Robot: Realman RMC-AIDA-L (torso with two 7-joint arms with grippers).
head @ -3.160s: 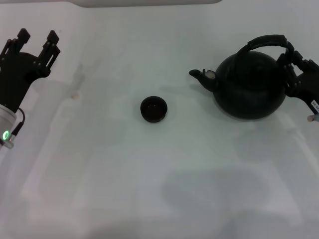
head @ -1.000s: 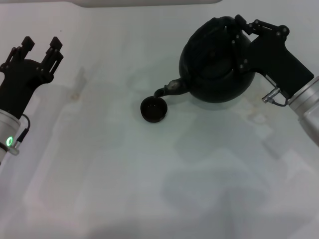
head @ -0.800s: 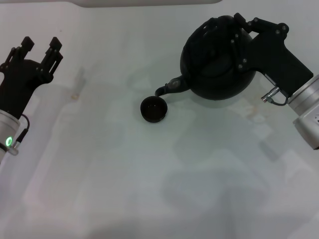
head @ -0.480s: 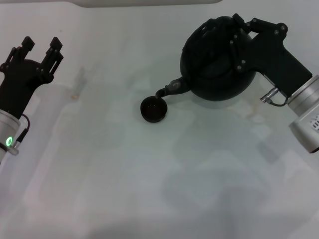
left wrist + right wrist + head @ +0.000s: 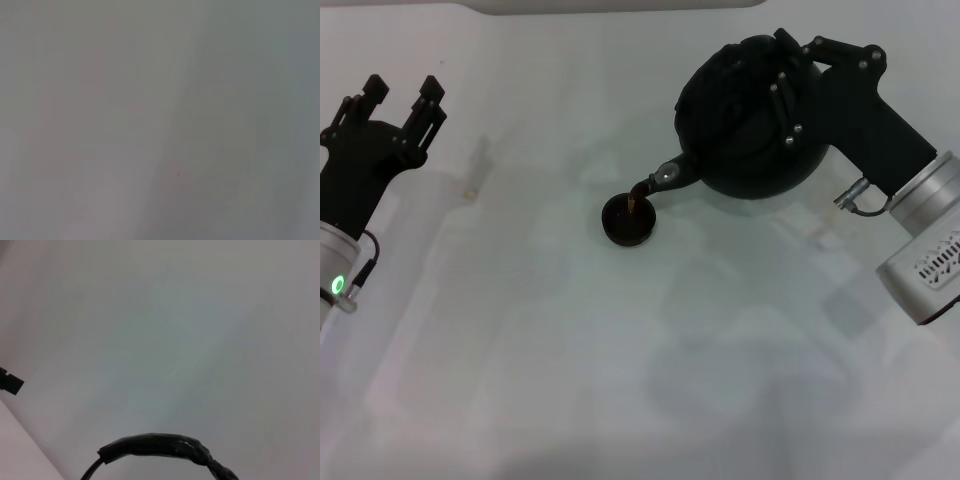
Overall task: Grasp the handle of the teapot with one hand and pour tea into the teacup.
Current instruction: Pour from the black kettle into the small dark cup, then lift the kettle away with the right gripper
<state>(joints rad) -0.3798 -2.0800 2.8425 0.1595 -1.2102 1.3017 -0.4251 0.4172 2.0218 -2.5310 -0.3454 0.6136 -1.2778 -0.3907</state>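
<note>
The round black teapot (image 5: 745,125) hangs tilted above the table at the right, its spout (image 5: 658,181) pointing down over the small black teacup (image 5: 627,220). A thin amber stream of tea (image 5: 637,200) falls from the spout into the cup. My right gripper (image 5: 798,55) is shut on the handle, which lies on the pot's far side; its ribbed black arch (image 5: 160,446) shows in the right wrist view. At the far left my left gripper (image 5: 398,95) stays parked and open, holding nothing.
A small tan speck (image 5: 470,193) lies on the white table (image 5: 570,350) near the left arm. The left wrist view shows only bare table (image 5: 160,120). A pale raised edge (image 5: 620,5) runs along the back.
The teapot has been lifted off the table and tipped toward the cup, and tea now runs from the spout into it. The left arm has not moved.
</note>
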